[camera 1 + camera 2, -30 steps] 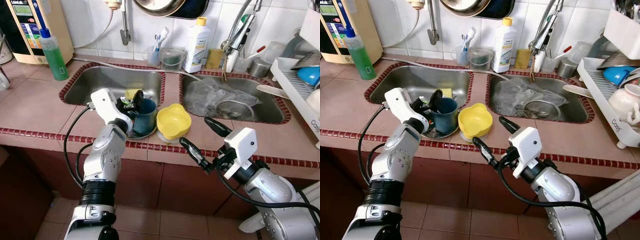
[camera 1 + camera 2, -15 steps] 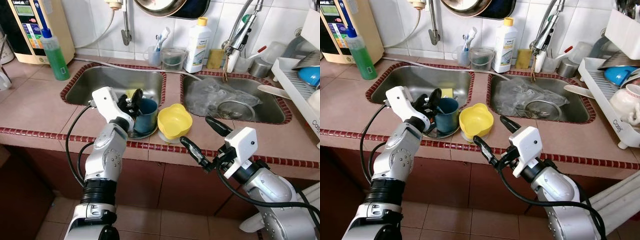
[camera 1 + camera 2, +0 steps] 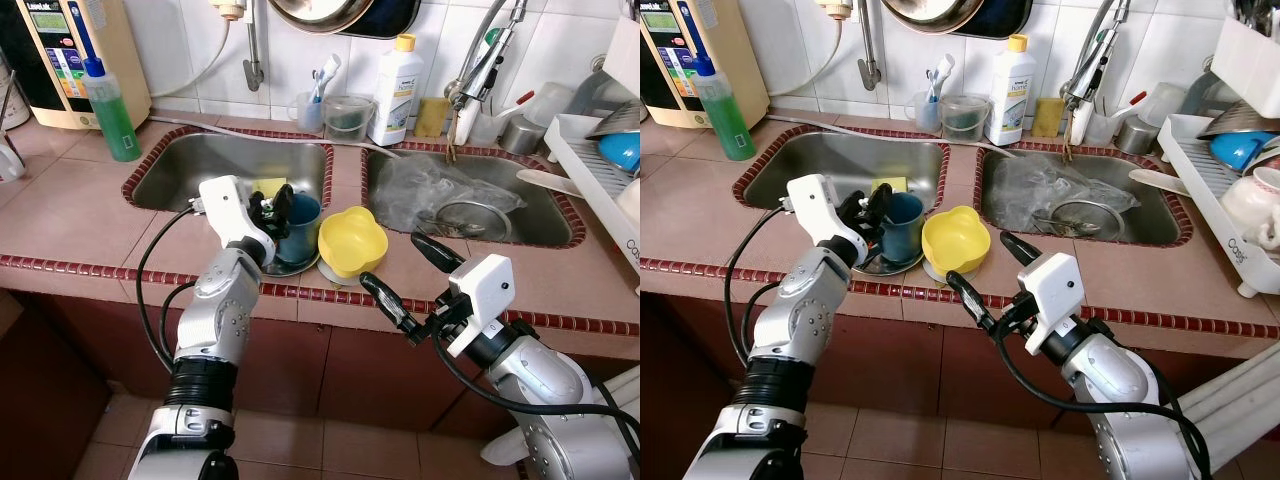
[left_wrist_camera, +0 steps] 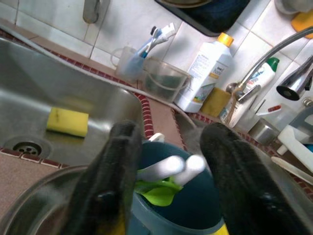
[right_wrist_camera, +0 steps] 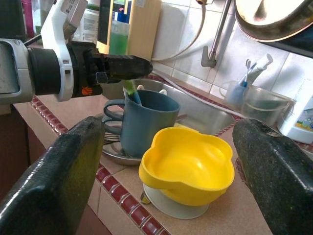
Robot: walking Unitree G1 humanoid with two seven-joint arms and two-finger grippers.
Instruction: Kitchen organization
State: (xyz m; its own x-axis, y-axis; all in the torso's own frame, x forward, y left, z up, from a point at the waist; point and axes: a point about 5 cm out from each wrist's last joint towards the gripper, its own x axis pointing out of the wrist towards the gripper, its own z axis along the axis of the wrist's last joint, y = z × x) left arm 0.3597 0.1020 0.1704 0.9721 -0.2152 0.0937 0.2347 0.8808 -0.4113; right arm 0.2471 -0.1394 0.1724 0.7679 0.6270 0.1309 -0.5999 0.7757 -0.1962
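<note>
A dark blue mug (image 3: pixel 299 228) with a green utensil and white handles in it stands on a steel plate (image 3: pixel 286 266) at the counter's front, between the two sinks. Right beside it sits a yellow lobed bowl (image 3: pixel 350 240) on a small white saucer. My left gripper (image 3: pixel 272 206) is open at the mug, with one black finger (image 4: pixel 113 182) on either side of its rim, above the utensils. My right gripper (image 3: pixel 410 277) hangs open just off the counter edge, right of the bowl, pointing at the yellow bowl (image 5: pixel 188 164) and the mug (image 5: pixel 146 120).
The left sink (image 3: pixel 200 160) holds a yellow sponge (image 4: pixel 68 122). In the right sink (image 3: pixel 540 225) lie a plastic bag and a strainer. A green soap bottle (image 3: pixel 108 115) stands at the back left and a white detergent bottle (image 3: pixel 395 90) at the back. A dish rack (image 3: pixel 600 175) fills the right end.
My left gripper has edged a little to the right, closer over the mug. The right arm keeps its place, but the mug and bowl have shifted slightly to the right.
</note>
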